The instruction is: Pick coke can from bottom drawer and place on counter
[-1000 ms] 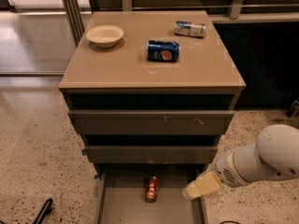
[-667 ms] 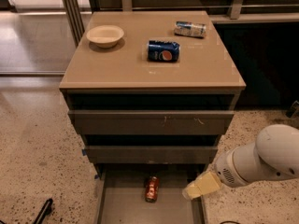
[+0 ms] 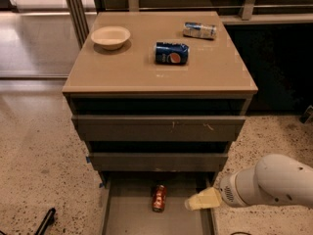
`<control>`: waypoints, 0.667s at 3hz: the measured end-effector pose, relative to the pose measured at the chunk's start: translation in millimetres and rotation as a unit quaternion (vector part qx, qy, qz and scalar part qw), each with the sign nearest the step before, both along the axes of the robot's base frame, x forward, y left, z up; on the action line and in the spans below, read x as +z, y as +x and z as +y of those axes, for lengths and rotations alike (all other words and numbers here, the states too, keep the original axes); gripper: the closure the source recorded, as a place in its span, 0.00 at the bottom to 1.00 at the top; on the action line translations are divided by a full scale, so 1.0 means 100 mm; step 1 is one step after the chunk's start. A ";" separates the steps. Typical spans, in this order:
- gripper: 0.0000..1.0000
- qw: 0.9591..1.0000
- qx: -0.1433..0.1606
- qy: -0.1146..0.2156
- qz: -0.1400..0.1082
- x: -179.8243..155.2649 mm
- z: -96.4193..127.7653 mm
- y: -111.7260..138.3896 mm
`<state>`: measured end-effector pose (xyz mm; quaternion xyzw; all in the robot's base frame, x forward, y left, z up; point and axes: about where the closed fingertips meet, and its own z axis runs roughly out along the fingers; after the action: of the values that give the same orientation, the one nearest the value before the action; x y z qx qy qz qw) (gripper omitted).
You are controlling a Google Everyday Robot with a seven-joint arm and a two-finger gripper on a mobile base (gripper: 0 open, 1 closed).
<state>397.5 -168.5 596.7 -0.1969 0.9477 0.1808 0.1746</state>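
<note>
vs 1 s ago: cream-tipped gripper [image 3: 201, 199] sits a bit further left and lower, so closer to the small red-orange coke can [image 3: 159, 198]. Still a clear gap between them, no contact. The white rounded arm [image 3: 274, 180] behind it is also lower in view. Gripper open/closed: can't tell.

Can unchanged: lying on its side on the floor of the pulled-out shallow grey-brown bottom drawer [image 3: 127, 214], near the middle, long axis running roughly front-to-back. Gripper is over the drawer's right side, tip pointing left at the can.

The 2 wider grey-brown drawers above [image 3: 156, 127] are as before, not pulled out like the bottom one.

Flat tan counter [image 3: 137, 67] same as before:
- Shallow cream bowl [image 3: 110, 35], back left.
- Dark blue Pepsi can [image 3: 171, 53], on its side, mid.
- Blue-and-white can [image 3: 199, 30], on its side, back right.

None of them moved.
</note>
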 end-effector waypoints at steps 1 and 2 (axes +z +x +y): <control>0.00 0.997 -0.066 0.009 0.028 -0.37 0.07 0.07; 0.00 0.994 -0.095 0.016 0.054 -0.67 0.17 0.13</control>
<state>410.9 -151.3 530.0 -0.0933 0.9670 0.1890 0.1431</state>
